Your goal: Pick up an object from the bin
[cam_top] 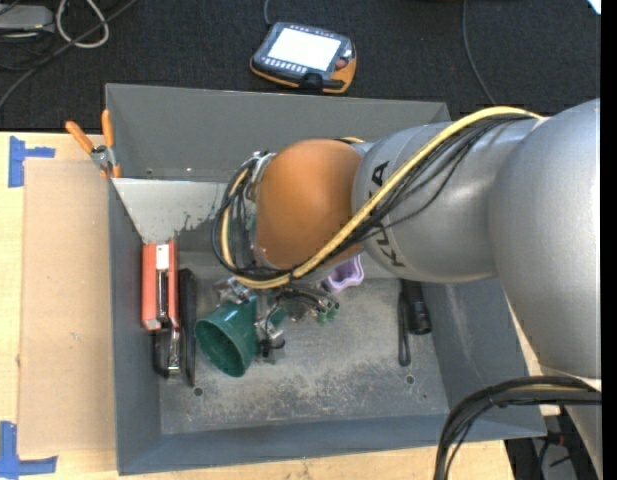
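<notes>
Gripper [260, 324] is low over the bin [318, 408] floor, at the narrow end of a green cup [221, 342]. The cup lies on its side left of centre, mouth toward the near-left corner. Clenched or released cannot be told; the orange wrist cover [303, 203] overhangs it. Risk: the tapered cup may roll or slip from a partial pinch. A purple piece [346, 276] just beside could snag.
</notes>
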